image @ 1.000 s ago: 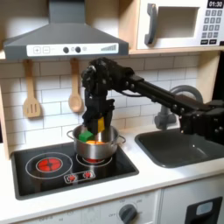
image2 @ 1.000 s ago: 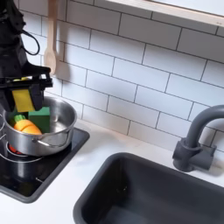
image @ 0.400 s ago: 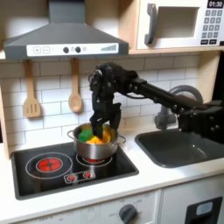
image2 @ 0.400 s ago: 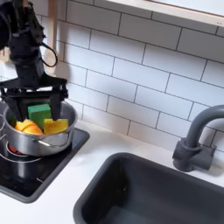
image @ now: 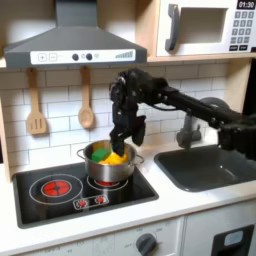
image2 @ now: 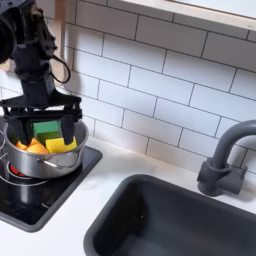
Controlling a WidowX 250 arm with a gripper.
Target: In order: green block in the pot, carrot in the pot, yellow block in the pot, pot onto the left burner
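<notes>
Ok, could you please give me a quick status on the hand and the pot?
Hand open, empty, above pot. Green block, carrot, yellow block all inside. Pot on first exterior view's right burner; other burner clear.

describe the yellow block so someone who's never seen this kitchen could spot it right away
Find the glossy black cooktop left of the sink in the first exterior view; a round shiny steel pot sits on it. Inside, the small bright yellow toy cube lies beside a green cube and an orange carrot. It is the only yellow piece.
</notes>
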